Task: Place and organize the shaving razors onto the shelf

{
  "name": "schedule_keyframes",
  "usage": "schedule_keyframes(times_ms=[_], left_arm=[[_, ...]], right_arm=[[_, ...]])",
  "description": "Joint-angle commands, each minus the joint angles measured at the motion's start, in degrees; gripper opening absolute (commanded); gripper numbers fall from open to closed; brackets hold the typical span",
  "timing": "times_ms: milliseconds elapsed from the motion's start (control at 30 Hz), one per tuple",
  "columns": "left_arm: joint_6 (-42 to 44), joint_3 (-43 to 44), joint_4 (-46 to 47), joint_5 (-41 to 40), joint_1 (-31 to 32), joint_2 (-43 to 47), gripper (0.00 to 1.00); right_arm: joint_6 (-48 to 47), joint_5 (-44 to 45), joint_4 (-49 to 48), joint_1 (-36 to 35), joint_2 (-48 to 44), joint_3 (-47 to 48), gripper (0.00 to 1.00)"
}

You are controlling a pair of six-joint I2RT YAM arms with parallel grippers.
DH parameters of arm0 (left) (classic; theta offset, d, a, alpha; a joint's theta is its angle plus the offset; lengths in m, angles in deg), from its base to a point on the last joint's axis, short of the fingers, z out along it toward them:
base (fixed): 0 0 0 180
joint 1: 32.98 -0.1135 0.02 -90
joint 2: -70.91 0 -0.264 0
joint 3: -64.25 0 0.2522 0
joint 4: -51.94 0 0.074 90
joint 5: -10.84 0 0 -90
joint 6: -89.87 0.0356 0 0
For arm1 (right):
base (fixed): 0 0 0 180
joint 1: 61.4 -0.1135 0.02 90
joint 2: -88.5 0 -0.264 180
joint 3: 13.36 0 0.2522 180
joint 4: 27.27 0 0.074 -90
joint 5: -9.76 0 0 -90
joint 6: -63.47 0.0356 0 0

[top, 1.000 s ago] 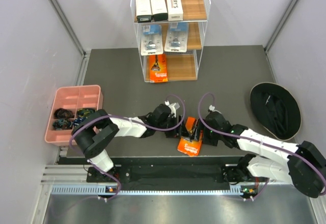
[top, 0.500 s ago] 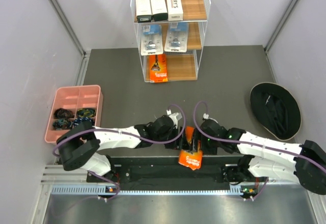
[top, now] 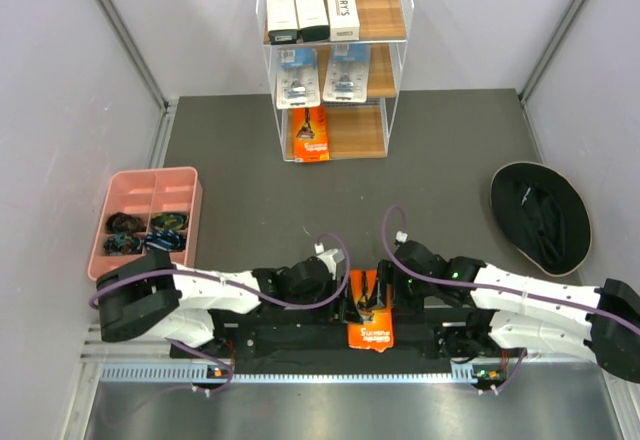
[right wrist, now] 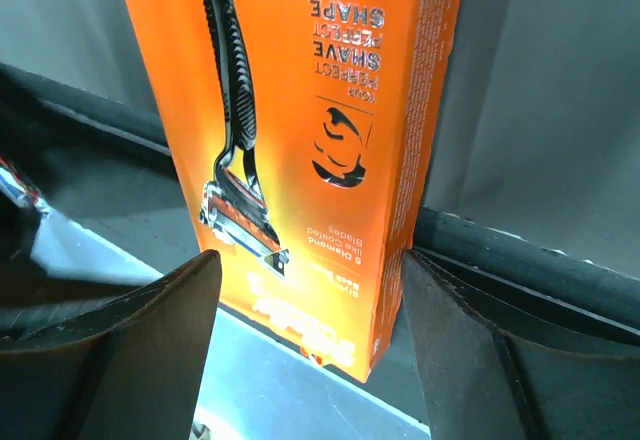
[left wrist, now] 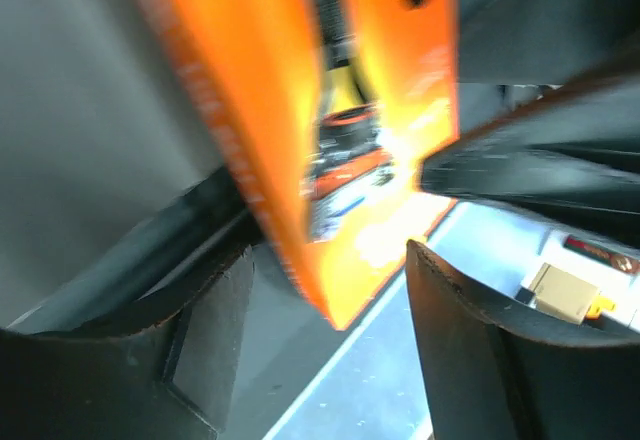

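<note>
An orange razor card (top: 372, 322) lies at the table's near edge, its lower end hanging over the rail. My left gripper (top: 346, 304) is open at its left side; in the left wrist view the blurred card (left wrist: 350, 130) sits between the spread fingers (left wrist: 215, 320). My right gripper (top: 392, 296) is open at its right side; in the right wrist view the card (right wrist: 320, 140) lies between the fingers, the right finger (right wrist: 470, 340) against its edge. The shelf (top: 385, 110) holds three white boxes (top: 311, 9) on the top tier, two blue blister packs (top: 322, 78) on the middle one, and one orange card (top: 311, 136) on the bottom one.
A pink compartment tray (top: 128, 192) with dark small items stands at the left. A black round hat-like thing (top: 540, 215) lies at the right. The metal rail (top: 330, 370) runs along the near edge under the arms.
Both grippers have drawn back toward the near edge. The orange card has slid with them and now overhangs the edge.
</note>
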Motion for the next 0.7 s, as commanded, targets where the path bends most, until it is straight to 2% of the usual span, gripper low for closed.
schedule_keyframes(times_ms=[0,167,400,433,500,533,633,667], left_arm=[[-3.95,-3.85,5.21,-3.80,0.29,1.06,0.69],[-6.06,-7.54,11.96,-6.00,0.38,-0.96,0.70],[-7.82,-13.17,34.37,-3.91,0.29,-9.74,0.68],[-7.99,-13.52,39.79,-3.55,0.37,-10.97,0.67],[-8.61,-14.22,44.04,-2.85,0.46,-14.49,0.66],[-8.87,-14.32,48.24,-2.32,0.38,-15.55,0.65],[-9.31,-14.58,53.27,-1.00,0.64,-18.98,0.56],[-9.40,-14.67,55.72,-0.91,0.64,-19.51,0.49]], right_arm=[[0.81,-0.32,-2.98,-0.97,0.07,0.51,0.72],[0.72,0.12,-2.97,-0.89,0.16,-0.01,0.72],[0.72,0.47,-4.03,-0.89,-0.11,-1.24,0.69],[0.89,0.47,-4.55,-0.89,-0.20,-1.59,0.68],[1.07,0.04,-6.40,-0.89,-0.55,-2.65,0.67],[1.25,-0.14,-7.01,-0.89,-0.81,-3.09,0.67],[1.95,-0.41,-8.86,-0.89,-1.69,-4.41,0.66],[2.12,-0.32,-8.95,-0.89,-1.95,-4.58,0.66]])
